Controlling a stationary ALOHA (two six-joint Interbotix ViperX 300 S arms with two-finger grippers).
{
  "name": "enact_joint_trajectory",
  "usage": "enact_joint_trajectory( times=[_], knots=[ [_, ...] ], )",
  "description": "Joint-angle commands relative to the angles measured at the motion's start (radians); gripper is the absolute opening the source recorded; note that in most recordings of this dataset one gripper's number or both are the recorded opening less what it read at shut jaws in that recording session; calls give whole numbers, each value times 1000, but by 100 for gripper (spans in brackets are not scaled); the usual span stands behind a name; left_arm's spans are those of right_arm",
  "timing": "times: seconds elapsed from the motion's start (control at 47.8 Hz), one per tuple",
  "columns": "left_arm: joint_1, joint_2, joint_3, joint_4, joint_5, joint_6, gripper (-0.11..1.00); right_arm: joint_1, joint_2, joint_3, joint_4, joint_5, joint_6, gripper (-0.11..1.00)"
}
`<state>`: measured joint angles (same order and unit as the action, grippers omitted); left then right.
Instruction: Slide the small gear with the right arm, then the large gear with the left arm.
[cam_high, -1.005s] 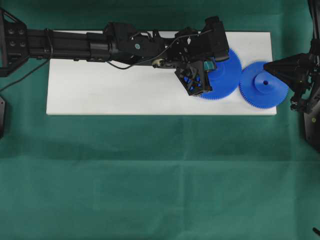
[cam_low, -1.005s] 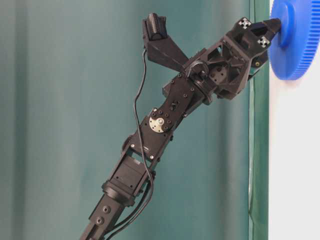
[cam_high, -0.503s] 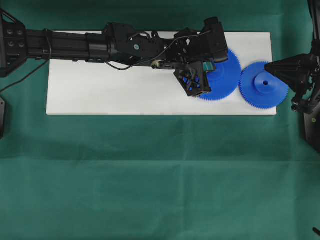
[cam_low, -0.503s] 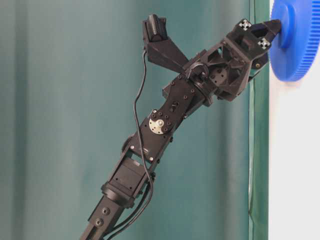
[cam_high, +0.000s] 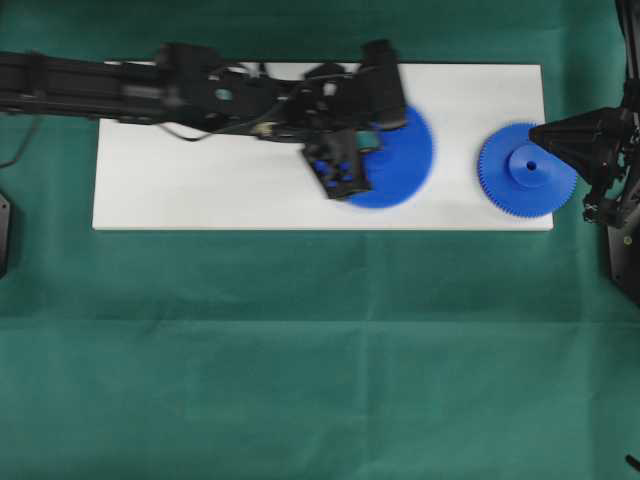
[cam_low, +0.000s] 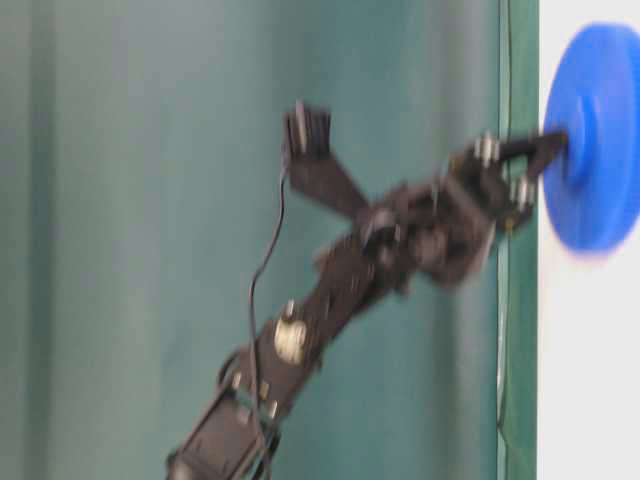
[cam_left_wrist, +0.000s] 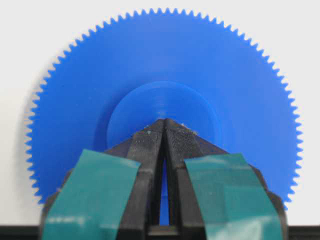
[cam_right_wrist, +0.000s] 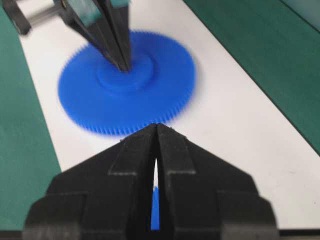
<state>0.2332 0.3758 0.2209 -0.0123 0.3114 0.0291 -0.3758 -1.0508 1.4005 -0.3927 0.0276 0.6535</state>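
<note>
Green cloth (cam_high: 300, 350) covers the bench; a white board (cam_high: 200, 190) lies on it across the far half in the overhead view. The left arm (cam_high: 150, 88) reaches along the board from the left, motion-blurred, its tool (cam_left_wrist: 164, 122) pressed point-down on the raised hub of the large gear (cam_high: 392, 160). In the left wrist view the two fingers, each carrying a teal patch (cam_left_wrist: 95, 192), are closed tip to tip with only a thin slit behind the tips, gripping nothing. The large gear lies flat on the board around its middle right, also blurred, well apart from the small gear (cam_high: 527, 170). The small gear lies flat near the board's right end, its toothed edge close to the board's near edge. The right arm (cam_high: 610, 150) comes in from the right; its tool (cam_high: 535, 132) hovers well above the small gear's far-right rim, fingers drawn together to a wedge point in the right wrist view (cam_right_wrist: 156, 127), holding nothing.
</note>
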Motion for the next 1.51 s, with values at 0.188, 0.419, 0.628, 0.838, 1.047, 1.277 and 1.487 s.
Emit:
enact_joint_trajectory(
  times=[0.188, 0.419, 0.628, 0.838, 1.047, 1.277, 1.487],
  knots=[
    [81, -265, 362, -2, 3, -5, 0, 2, 3, -11, 0, -6, 2, 50],
    [129, -463, 618, -3, -14, -6, 0, 8, 3, -11, 0, -9, 2, 50],
    [141, -617, 750, -5, -28, -25, 0, 9, 5, -9, 0, -9, 5, 50],
    [163, -730, 850, -5, -35, -46, 0, 9, 5, -8, 0, -9, 5, 50],
    [163, -764, 867, -5, -66, -44, 0, 9, 3, -8, 0, -9, 5, 50],
    [163, -753, 848, -5, -74, -38, 0, 11, 3, -8, 0, -9, 5, 50],
    [163, -779, 828, -5, -74, -35, 0, 11, 2, -12, 0, -9, 5, 50]
  ],
)
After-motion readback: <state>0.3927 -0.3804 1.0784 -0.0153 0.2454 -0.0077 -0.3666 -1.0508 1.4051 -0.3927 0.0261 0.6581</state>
